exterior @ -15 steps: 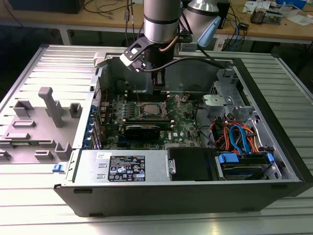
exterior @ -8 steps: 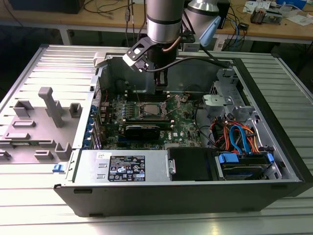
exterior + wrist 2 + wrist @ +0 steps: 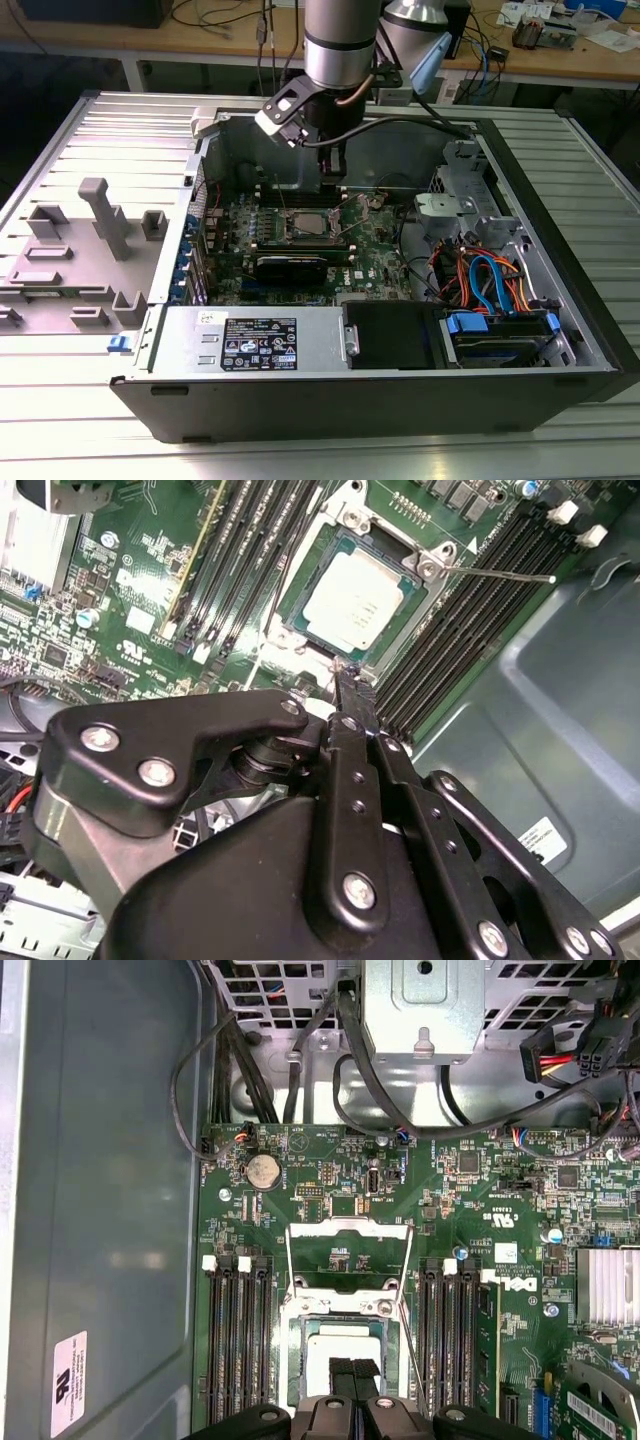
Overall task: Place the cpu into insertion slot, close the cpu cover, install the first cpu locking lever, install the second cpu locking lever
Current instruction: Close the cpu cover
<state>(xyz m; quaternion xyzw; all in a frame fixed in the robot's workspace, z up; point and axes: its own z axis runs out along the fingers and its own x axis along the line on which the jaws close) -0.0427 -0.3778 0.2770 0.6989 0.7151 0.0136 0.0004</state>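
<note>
Silver-grey on top, the cpu (image 3: 358, 598) already lies flat in the insertion slot (image 3: 432, 564), with nothing over it. The cpu cover (image 3: 350, 1228) stands tilted open off the slot, and green board shows through its square cut-out. One thin locking lever (image 3: 500, 575) sticks out unlatched across the black memory slots (image 3: 470, 610).

My gripper (image 3: 352, 1368) sits low over one edge of the slot. Its fingers (image 3: 338, 1372) are drawn narrow, pad against pad, with nothing between them. I cannot tell whether the tips touch the rim.

In the exterior view my gripper hangs at about one o'clock from the slot, inside the open case (image 3: 400, 400). The long black card (image 3: 290, 265) lies at six o'clock of the slot and the silver power supply box (image 3: 250, 340) at seven. The blue and orange cables (image 3: 490, 280) are at four. The grey fixture plate (image 3: 80, 250), outside the case, lies at nine.
</note>
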